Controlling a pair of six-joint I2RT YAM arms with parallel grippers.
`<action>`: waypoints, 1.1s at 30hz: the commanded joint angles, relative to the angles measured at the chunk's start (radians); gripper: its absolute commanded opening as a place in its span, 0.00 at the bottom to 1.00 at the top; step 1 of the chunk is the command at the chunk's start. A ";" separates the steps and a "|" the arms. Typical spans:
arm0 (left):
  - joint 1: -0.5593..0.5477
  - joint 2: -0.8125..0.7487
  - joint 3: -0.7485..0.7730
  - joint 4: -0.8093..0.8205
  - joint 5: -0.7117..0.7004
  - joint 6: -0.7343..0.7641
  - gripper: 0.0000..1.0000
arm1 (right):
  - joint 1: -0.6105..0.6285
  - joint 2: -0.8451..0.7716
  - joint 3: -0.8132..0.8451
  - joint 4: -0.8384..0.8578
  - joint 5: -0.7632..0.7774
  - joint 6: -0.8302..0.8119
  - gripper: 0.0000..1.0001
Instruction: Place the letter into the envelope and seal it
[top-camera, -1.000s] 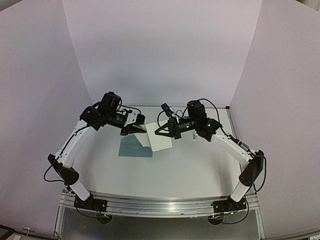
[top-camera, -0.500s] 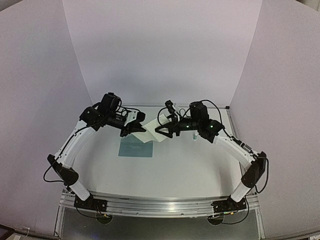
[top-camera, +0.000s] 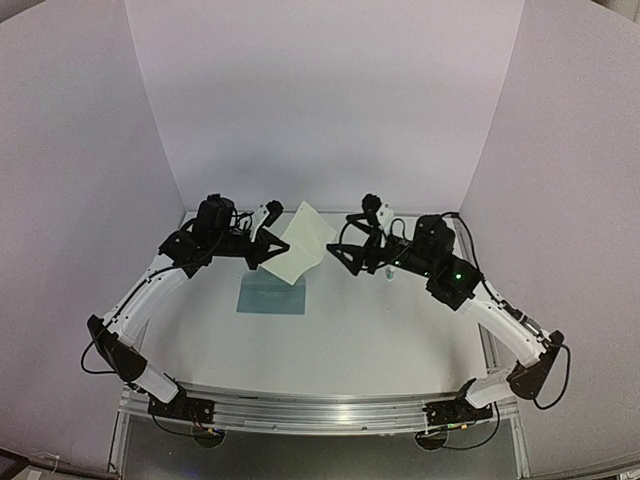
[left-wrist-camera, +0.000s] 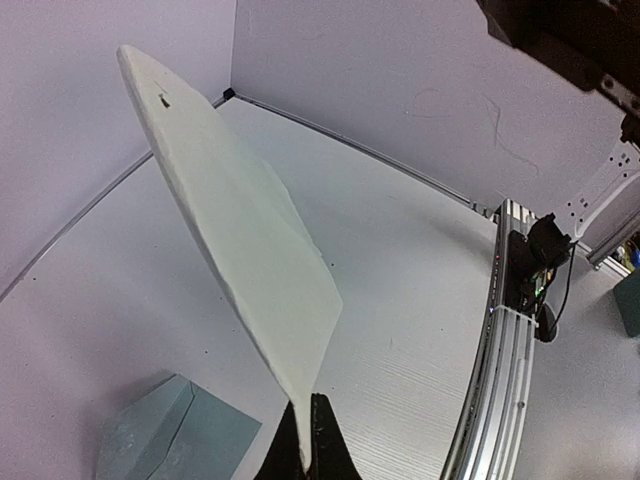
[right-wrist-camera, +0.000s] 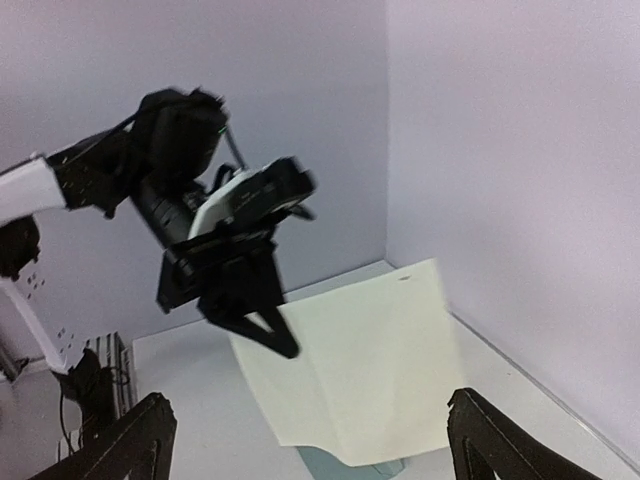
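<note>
Letter (top-camera: 300, 243), seemingly one sheet, pinched by left gripper (left-wrist-camera: 308, 452) above one envelope (top-camera: 272, 298).

Cream letter (top-camera: 298, 245) aloft, tilted; teal envelope (top-camera: 272, 297) flat below.

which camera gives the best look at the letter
Right wrist: the letter faces it almost whole, pinched at one edge by the left gripper. Left wrist sees it nearly edge-on; top external shows it small, held above the envelope.
</note>
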 joint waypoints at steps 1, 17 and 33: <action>0.001 -0.065 -0.024 0.128 0.014 -0.082 0.00 | 0.070 0.142 0.020 0.018 -0.087 -0.137 0.92; 0.002 -0.084 -0.038 0.087 0.259 0.207 0.00 | 0.072 0.270 0.122 0.015 -0.122 -0.197 0.90; 0.003 -0.047 0.036 0.003 0.289 0.369 0.00 | 0.072 0.338 0.209 -0.111 -0.164 -0.168 0.55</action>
